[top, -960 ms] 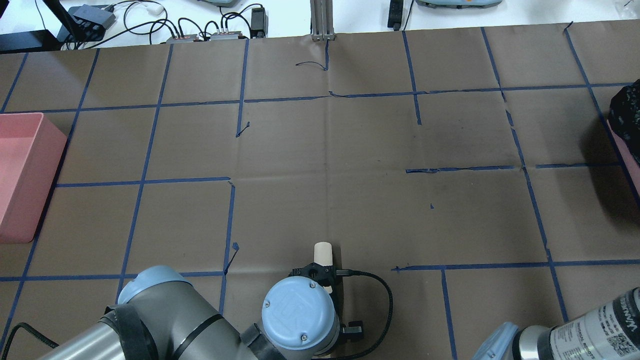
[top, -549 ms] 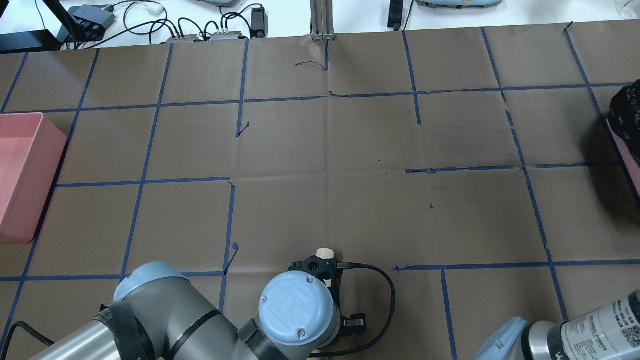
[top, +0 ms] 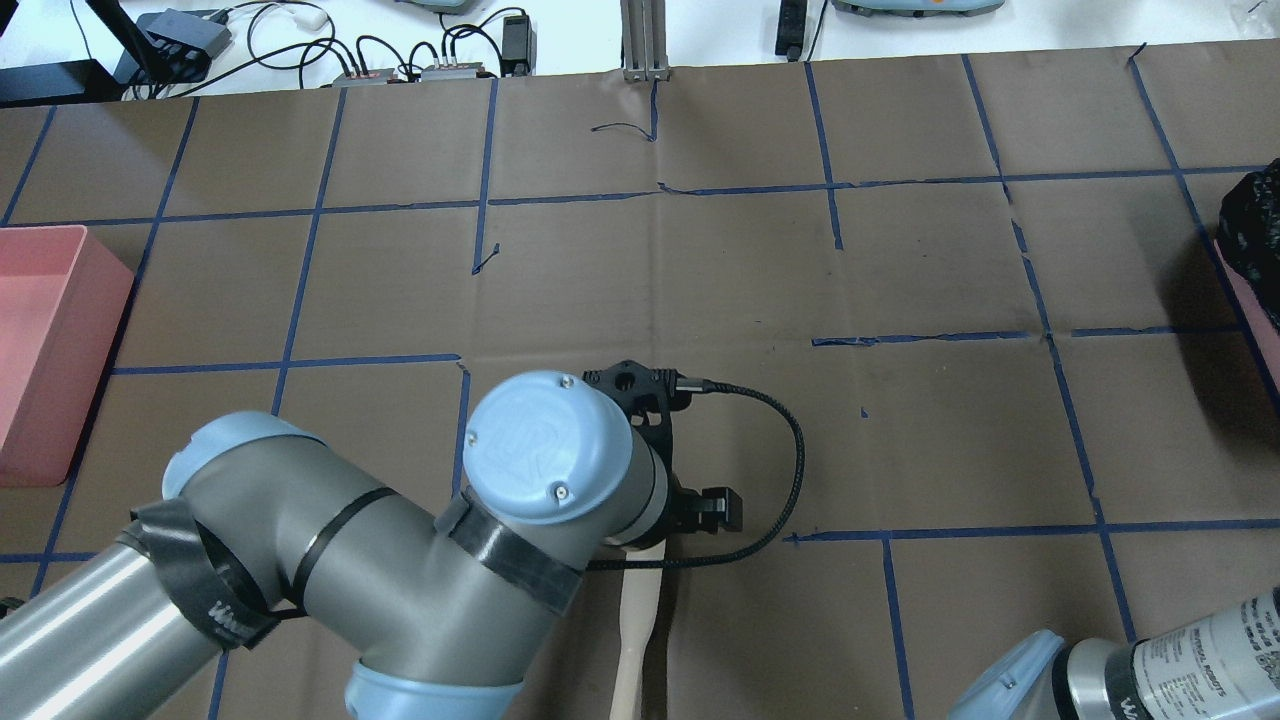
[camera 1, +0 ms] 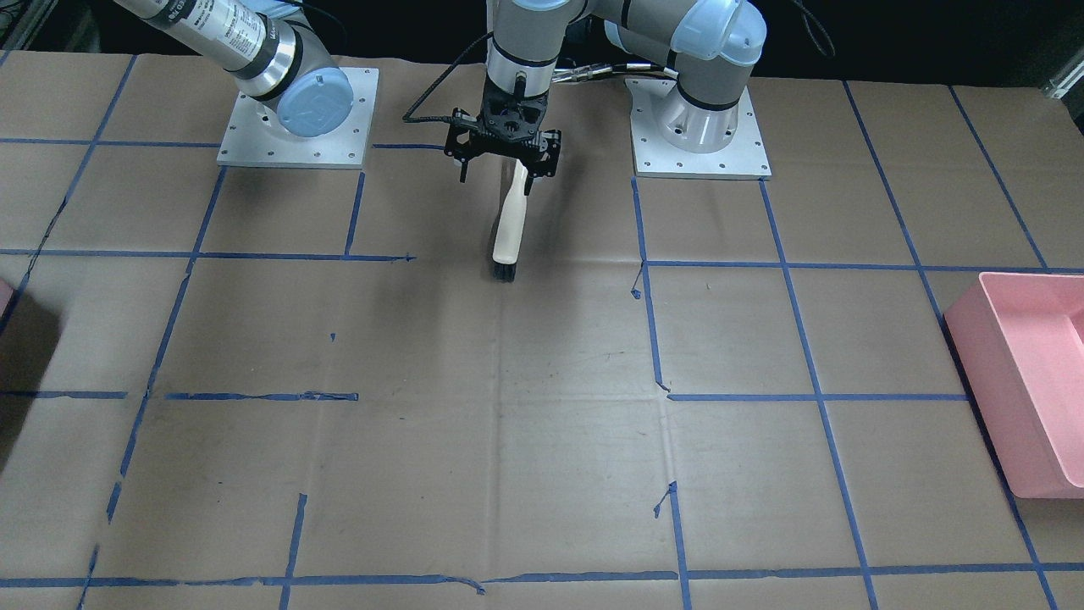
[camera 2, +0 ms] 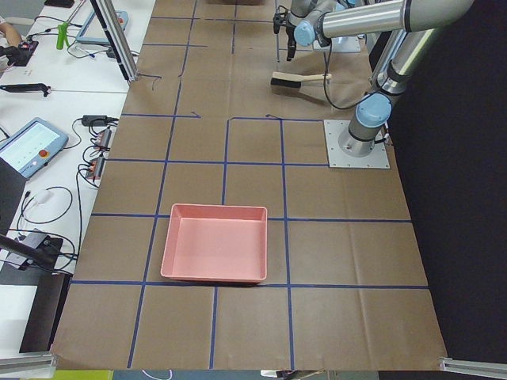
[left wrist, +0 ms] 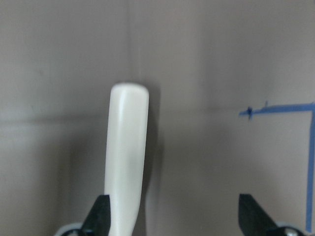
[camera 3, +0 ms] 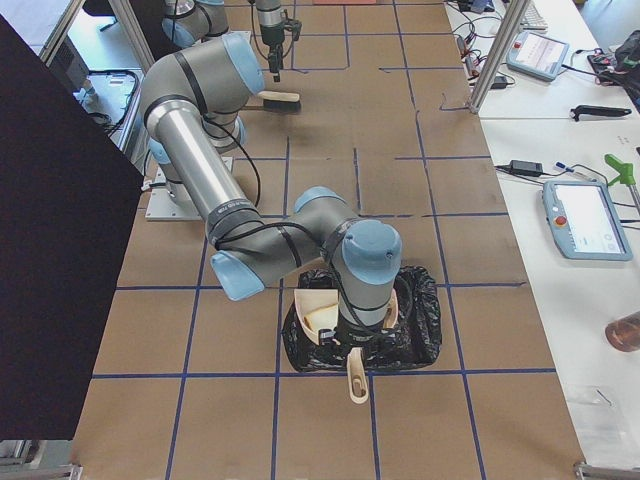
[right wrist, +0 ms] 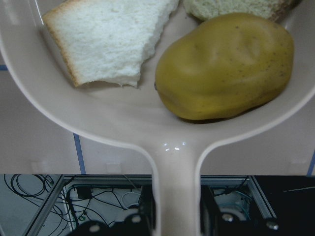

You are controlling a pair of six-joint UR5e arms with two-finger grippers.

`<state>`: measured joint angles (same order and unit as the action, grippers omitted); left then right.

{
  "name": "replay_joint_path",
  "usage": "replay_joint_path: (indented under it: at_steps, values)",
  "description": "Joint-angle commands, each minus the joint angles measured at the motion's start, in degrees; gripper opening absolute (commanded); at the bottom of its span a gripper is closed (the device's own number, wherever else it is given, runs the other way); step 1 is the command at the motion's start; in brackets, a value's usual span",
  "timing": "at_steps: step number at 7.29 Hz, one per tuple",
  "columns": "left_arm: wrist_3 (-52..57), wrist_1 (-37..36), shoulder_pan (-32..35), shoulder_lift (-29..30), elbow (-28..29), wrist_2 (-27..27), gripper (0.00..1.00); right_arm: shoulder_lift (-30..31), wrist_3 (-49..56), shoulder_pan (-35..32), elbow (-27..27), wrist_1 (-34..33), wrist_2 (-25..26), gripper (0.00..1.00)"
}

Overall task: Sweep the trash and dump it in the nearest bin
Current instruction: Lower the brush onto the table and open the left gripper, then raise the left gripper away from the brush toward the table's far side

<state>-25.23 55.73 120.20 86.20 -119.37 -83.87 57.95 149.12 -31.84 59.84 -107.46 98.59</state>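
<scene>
You are working in a robotics lab. Two industrial arms, the left arm (camera 1: pixel 711 51) and the right arm (camera 1: pixel 254 42), are bolted to metal base plates (camera 1: pixel 246 148) on a big table. Brown paper (camera 1: pixel 508 424) covers the table, and blue tape (camera 1: pixel 817 398) marks it into a grid. Along the side, white benches (camera 3: pixel 560 140) carry teach pendants (camera 3: pixel 585 220) and a cluster of power adapters (top: pixel 445 72) with their cables. Aluminium frame posts (camera 2: pixel 113 39) rise at the table's edge.
</scene>
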Motion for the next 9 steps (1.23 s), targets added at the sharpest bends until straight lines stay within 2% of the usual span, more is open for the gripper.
replay_joint_path:
  at_steps: [1, 2, 4, 5, 7, 9]
  values:
    - [10.2, 12.5, -7.1, 1.8, 10.3, 0.0, 0.98, 0.1, -2.2, 0.1, 0.5, -5.1, 1.6, 0.04]
    - [11.9, 18.6, -9.6, 3.0, 15.7, 0.0, 0.98, 0.1, -5.6, -0.3, 0.5, -5.0, 6.4, 0.04]
    - [12.5, 28.6, -12.9, 6.5, 26.5, -0.1, 0.98, 0.1, -7.3, -0.7, 0.9, -4.9, 8.1, 0.04]
    - [14.2, 31.3, -14.4, 7.0, 29.2, -0.2, 0.98, 0.1, -8.7, -1.0, 1.9, -5.0, 10.5, 0.04]
    - [18.1, 31.5, -18.6, 6.9, 29.0, -0.2, 0.98, -0.1, -10.2, -3.8, 2.3, -5.9, 14.9, 0.04]
    - [20.1, 31.9, -22.4, 5.9, 30.1, -1.8, 0.99, -0.1, -11.2, -4.8, 2.5, -6.3, 15.2, 0.04]
